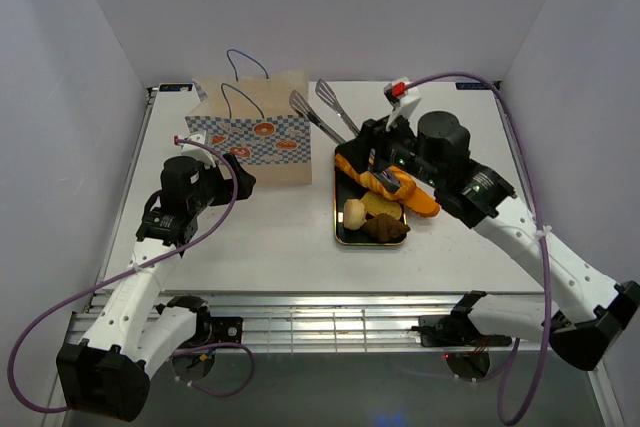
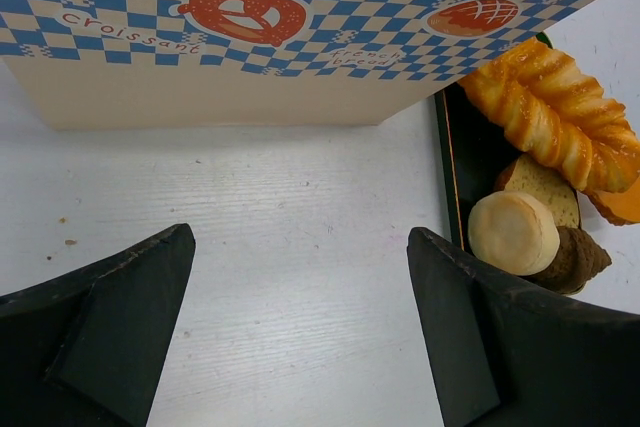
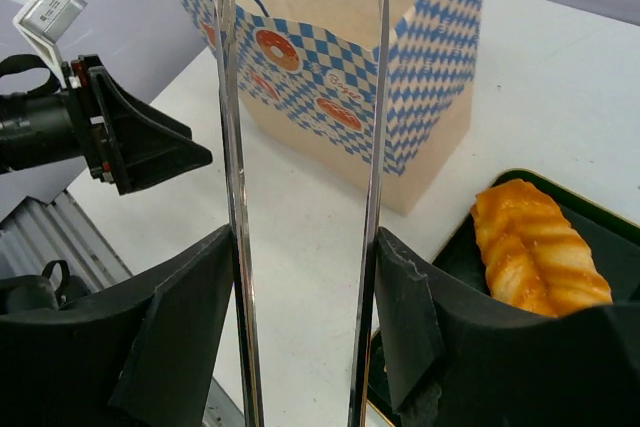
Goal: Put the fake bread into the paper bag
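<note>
The paper bag (image 1: 262,133) stands upright and open at the back left; it also shows in the left wrist view (image 2: 250,37) and the right wrist view (image 3: 400,67). The fake bread lies on a dark green tray (image 1: 339,232): a golden twisted pastry (image 1: 378,179), an orange baguette (image 1: 420,199), a pale round roll (image 1: 354,212) and a brown croissant (image 1: 386,229). My right gripper (image 3: 305,237) holds the metal tongs (image 3: 228,147), whose two arms stand apart and point toward the bag, above the tray. My left gripper (image 2: 300,237) is open and empty, well above the table before the bag.
The tongs' tips (image 1: 318,112) reach beside the bag's right side. The tray's rim (image 2: 447,177) lies well to the right of my left gripper's right finger. The table's back and side walls close the space.
</note>
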Robot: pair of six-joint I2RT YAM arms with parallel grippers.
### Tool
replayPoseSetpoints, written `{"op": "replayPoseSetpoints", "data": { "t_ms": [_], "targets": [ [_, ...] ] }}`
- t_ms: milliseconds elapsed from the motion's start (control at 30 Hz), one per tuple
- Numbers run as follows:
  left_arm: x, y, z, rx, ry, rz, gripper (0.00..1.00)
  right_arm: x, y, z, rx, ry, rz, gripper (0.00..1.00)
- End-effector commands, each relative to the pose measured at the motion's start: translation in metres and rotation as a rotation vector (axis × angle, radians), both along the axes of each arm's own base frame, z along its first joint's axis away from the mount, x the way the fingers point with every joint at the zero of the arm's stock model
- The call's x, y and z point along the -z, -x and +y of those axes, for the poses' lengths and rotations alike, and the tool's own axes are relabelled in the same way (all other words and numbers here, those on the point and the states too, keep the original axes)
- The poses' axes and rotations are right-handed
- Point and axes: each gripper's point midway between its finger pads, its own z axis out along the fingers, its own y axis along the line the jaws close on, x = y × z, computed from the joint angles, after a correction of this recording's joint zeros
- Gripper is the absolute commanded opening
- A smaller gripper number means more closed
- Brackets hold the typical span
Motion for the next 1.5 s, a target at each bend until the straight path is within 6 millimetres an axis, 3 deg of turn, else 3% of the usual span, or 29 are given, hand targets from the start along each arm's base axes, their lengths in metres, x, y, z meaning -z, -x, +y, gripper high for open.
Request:
{"op": "replayPoseSetpoints", "data": {
  "t_ms": [0,67,100,167,200,267,333,433,533,800,1267,1467],
  "targets": [
    [-0.021,-0.004,-0.001,0.001,0.01,-0.048,0.98,-0.015,0.008,-0.034,0.113,-0.066,-0.068,0.61],
    [-0.021,-0.004,-0.002,0.003,0.011,-0.047,0.98,-0.013,0.016,-0.048,0.144,-0.082,-0.072,0.62],
    [-0.019,-0.004,-0.002,0.003,0.01,-0.042,0.98,0.004,0.018,-0.052,0.16,-0.056,-0.044,0.62],
    [-0.019,-0.005,-0.002,0.004,0.012,-0.041,0.98,0.014,0.024,-0.062,0.18,-0.052,-0.024,0.62],
    [-0.019,-0.005,-0.002,0.004,0.012,-0.041,0.98,0.035,0.026,-0.066,0.195,-0.017,0.011,0.62],
    [-0.018,-0.004,-0.002,0.003,0.01,-0.04,0.98,0.051,0.03,-0.076,0.222,-0.001,0.028,0.62],
    [-0.018,-0.005,-0.002,0.0,0.009,-0.038,0.98,0.083,0.033,-0.086,0.258,0.054,0.079,0.62],
    [-0.017,-0.005,-0.004,0.008,0.013,-0.034,0.98,0.108,0.041,-0.097,0.283,0.081,0.129,0.62],
    [-0.017,-0.005,-0.005,0.015,0.016,-0.03,0.98,0.12,0.052,-0.095,0.251,0.066,0.172,0.62],
    [-0.017,-0.005,-0.005,0.016,0.017,-0.032,0.98,0.187,0.082,-0.083,0.123,0.154,0.369,0.62],
    [-0.018,-0.003,-0.007,0.026,0.022,-0.035,0.98,0.236,0.092,-0.096,0.159,0.234,0.458,0.63],
    [-0.019,-0.003,-0.006,0.024,0.022,-0.037,0.98,0.241,0.088,-0.095,0.17,0.245,0.462,0.63]
  ]
}}
